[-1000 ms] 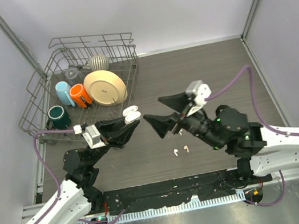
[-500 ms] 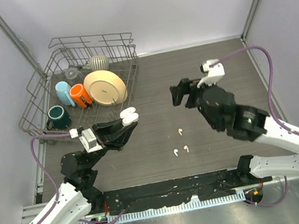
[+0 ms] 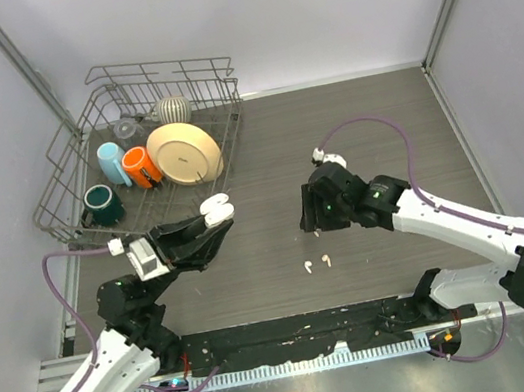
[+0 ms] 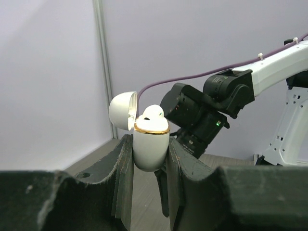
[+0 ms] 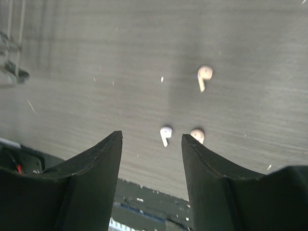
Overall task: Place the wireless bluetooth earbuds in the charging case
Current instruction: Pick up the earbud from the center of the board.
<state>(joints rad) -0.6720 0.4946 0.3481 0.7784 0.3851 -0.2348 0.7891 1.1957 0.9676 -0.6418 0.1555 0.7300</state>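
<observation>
Left gripper [image 3: 205, 228]: jaws clamped on the body of a white charging case [image 4: 151, 144], held upright off the table, hinged lid [image 4: 122, 110] open, one earbud [image 4: 153, 112] sitting in its mouth. Right gripper [image 5: 151, 138]: jaws apart, holding nothing, pointed down over the dark wood-grain table [image 5: 86, 53]. Loose earbuds [image 5: 165, 134]: three, white, lying on the table, two close together under the right gripper, the third earbud [image 5: 204, 76] a little apart from them.

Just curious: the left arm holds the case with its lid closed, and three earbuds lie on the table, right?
No: the left wrist view shows the case with its lid open. The left gripper does hold it, and three earbuds lie on the table.
</observation>
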